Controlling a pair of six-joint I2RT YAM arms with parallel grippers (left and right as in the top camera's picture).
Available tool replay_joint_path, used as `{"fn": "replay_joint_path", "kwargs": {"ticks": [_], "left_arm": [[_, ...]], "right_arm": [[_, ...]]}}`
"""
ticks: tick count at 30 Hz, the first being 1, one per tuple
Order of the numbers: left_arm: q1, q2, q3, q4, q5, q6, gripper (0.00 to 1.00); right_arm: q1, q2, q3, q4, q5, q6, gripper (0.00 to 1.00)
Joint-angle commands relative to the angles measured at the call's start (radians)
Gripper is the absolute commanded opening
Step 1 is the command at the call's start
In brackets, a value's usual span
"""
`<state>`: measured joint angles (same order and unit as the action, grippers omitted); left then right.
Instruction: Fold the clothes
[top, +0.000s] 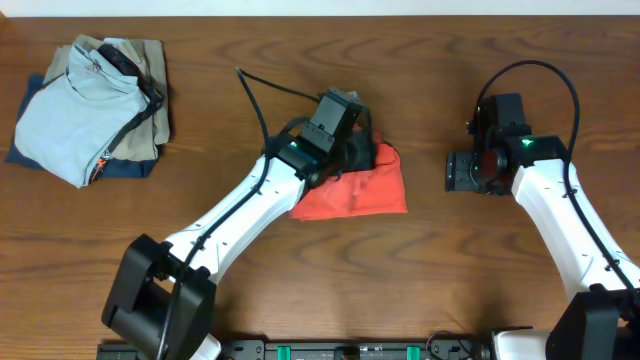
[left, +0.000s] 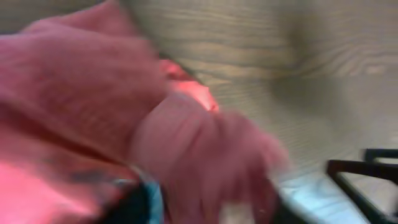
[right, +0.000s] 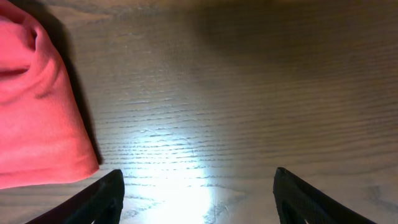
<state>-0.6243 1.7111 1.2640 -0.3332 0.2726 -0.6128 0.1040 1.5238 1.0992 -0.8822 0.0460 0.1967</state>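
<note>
Shirt (top: 365, 192): soft, light, limp; likely best pinched at a corner. Left gripper (top: 358, 155) over it, view blurred, grip unclear. Right gripper (right: 199, 191) spread, empty.

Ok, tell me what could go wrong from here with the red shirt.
1. Cloth of the red shirt fills much of the blurred left wrist view. If the jaws of the left arm have a layer snagged, pulling away could drag the fold open.
2. The shirt's folded edge lies close to the open jaws of the right arm. A careless sweep might push it out of shape.
</note>
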Motion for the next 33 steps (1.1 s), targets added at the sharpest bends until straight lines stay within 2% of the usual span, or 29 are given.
{"fn": "replay_joint_path", "kwargs": {"ticks": [1,5,11,14,19,27,33], "left_arm": [[-0.01,0.008,0.016,0.068,0.135,0.03,0.67],[0.057,-0.013,0.017,0.068,0.158,0.087,0.67],[0.256,-0.034,0.016,-0.079,0.157,0.138,0.67],[0.355,-0.031,0.015,-0.161,0.113,0.138,0.68],[0.455,-0.031,-0.003,-0.229,0.073,0.138,0.71],[0.491,-0.031,-0.017,-0.291,0.069,0.18,0.73],[0.491,-0.031,-0.017,-0.299,0.066,0.19,0.73]], "right_arm": [[-0.011,0.0,0.0,-0.001,-0.011,-0.011,0.75],[-0.011,0.0,0.0,0.005,-0.092,-0.034,0.77],[0.003,0.0,-0.001,0.055,-0.421,-0.222,0.76],[0.044,0.001,-0.001,0.082,-0.536,-0.251,0.75],[0.172,0.028,-0.001,0.131,-0.535,-0.237,0.74],[0.401,0.167,-0.001,0.262,-0.425,-0.081,0.61],[0.534,0.257,-0.001,0.338,-0.163,0.085,0.62]]}}
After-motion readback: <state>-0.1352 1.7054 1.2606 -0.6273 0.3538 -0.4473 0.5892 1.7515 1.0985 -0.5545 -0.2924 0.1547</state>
